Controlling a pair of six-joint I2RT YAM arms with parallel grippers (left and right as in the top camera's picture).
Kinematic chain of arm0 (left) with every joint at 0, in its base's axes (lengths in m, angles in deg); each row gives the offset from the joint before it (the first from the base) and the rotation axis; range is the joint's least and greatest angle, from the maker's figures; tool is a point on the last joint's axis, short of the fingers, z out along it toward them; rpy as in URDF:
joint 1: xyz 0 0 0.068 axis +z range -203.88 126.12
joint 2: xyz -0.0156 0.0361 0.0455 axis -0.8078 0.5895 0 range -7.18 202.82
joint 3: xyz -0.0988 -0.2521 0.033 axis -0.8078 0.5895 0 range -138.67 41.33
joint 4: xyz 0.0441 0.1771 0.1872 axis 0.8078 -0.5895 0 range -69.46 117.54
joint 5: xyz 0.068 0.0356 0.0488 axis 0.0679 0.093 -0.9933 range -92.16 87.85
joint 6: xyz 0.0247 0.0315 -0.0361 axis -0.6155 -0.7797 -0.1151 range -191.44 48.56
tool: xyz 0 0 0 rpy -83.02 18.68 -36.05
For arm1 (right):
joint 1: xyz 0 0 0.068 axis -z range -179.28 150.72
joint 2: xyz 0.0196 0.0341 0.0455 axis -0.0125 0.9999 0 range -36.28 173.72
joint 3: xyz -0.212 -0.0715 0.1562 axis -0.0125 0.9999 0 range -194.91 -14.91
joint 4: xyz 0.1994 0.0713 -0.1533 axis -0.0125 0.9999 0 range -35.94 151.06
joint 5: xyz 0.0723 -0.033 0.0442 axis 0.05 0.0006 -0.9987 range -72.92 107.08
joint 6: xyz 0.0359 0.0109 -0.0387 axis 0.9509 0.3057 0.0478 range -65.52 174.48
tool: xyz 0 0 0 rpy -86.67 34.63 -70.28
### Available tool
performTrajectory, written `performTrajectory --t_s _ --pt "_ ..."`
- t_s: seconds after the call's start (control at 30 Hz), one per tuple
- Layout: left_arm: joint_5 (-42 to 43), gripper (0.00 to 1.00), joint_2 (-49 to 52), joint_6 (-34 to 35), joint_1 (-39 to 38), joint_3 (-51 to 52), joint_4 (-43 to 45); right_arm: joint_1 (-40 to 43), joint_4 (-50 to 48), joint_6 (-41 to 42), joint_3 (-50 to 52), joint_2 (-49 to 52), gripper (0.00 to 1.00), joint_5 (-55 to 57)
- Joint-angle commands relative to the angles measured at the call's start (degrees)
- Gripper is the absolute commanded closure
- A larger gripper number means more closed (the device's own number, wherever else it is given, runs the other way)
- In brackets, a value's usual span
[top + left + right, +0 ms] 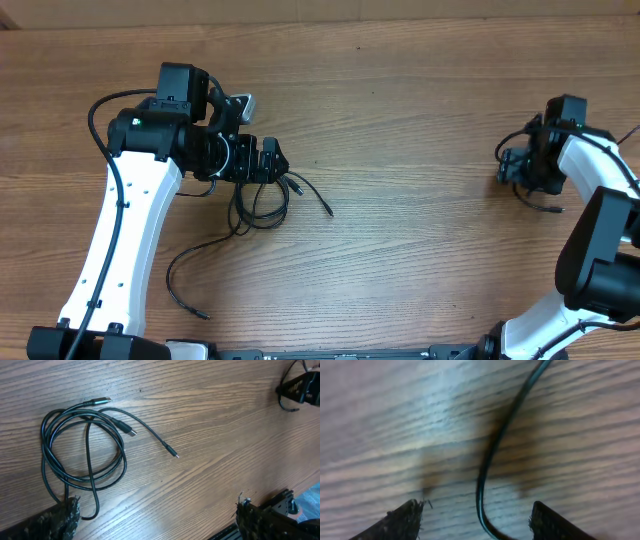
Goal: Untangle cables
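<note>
The cables (82,445) lie as a loose black coil on the wooden table, with three plug ends (131,432) sticking out to the right. In the overhead view the coil (262,203) sits just below my left gripper (262,165), and one strand (185,265) trails toward the front. My left gripper (157,522) is open wide above the table, and the coil's lower loop lies by its left finger (62,517). My right gripper (477,520) is low over another black cable (495,460), which runs between its parted fingers (402,520) without touching them. That cable's end (545,207) shows in the overhead view.
The wooden table (420,120) spans the whole scene. My right gripper (512,170) works at the far right, well apart from the coil. The left arm's white link (125,230) crosses the left side, and the right arm (600,250) fills the right edge.
</note>
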Motion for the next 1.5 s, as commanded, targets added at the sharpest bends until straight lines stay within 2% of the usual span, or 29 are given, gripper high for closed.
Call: performTrajectory --t_s 0.0,0.03,0.13,0.2,0.27,0.43,0.6,0.73,0.87,0.93,1.03,1.17,1.37,1.4,1.47 --pt "0.09 0.00 -0.66 -0.11 -0.11 -0.90 0.15 0.00 -2.93 -10.71 3.65 -1.07 0.35 -0.96" --pt "0.09 0.01 -0.66 -0.09 -0.11 -0.90 0.15 0.00 -3.52 -12.04 4.48 -1.07 0.38 -0.94" --pt "0.07 0.00 -0.66 -0.11 -0.11 -0.90 0.15 0.00 -4.20 -15.82 7.10 -1.07 0.54 -0.92" --pt "0.09 0.00 -0.66 -0.11 -0.11 -0.90 0.15 0.00 -5.01 -16.06 8.35 -1.07 0.70 -0.92" --pt "0.09 0.00 -0.66 -0.11 -0.11 -0.90 0.15 0.02 -5.64 -16.87 9.22 -1.07 0.96 -0.74" --pt "0.09 0.00 -0.66 -0.09 -0.11 -0.90 0.15 0.98 -8.15 -16.02 9.01 -1.07 0.96 1.84" --pt "0.09 0.00 -0.66 -0.11 -0.11 -0.90 0.15 4.79 -9.79 -12.15 6.62 -1.11 0.96 13.20" --pt "0.07 0.00 -0.66 -0.11 -0.11 -0.90 0.15 9.22 -9.64 -12.02 1.92 -1.14 0.96 21.03" --pt "0.09 0.01 -0.66 -0.11 -0.11 -0.90 0.15 15.04 -10.40 -12.04 -6.01 -1.14 0.96 21.90" --pt "0.09 0.01 -0.66 -0.11 -0.11 -0.90 0.15 17.22 -11.80 -12.57 -9.62 -1.14 0.96 20.87" --pt "0.09 0.00 -0.66 -0.11 -0.11 -0.90 0.15 20.15 -16.50 -18.16 -13.97 -1.14 0.96 18.29" --pt "0.09 0.00 -0.66 -0.09 -0.11 -0.90 0.15 22.56 -21.88 -23.34 -14.82 -1.11 0.96 11.61" --pt "0.09 0.00 -0.66 -0.11 -0.11 -0.90 0.15 22.91 -19.63 -10.01 -14.51 -0.94 0.93 -12.85" --pt "0.09 0.00 -0.66 -0.09 -0.11 -0.90 0.15 21.97 -18.51 -6.05 -13.94 -0.94 0.94 -15.30" --pt "0.07 0.00 -0.66 -0.09 -0.11 -0.90 0.15 20.74 -15.67 -4.26 -13.53 -0.94 0.96 -15.28"
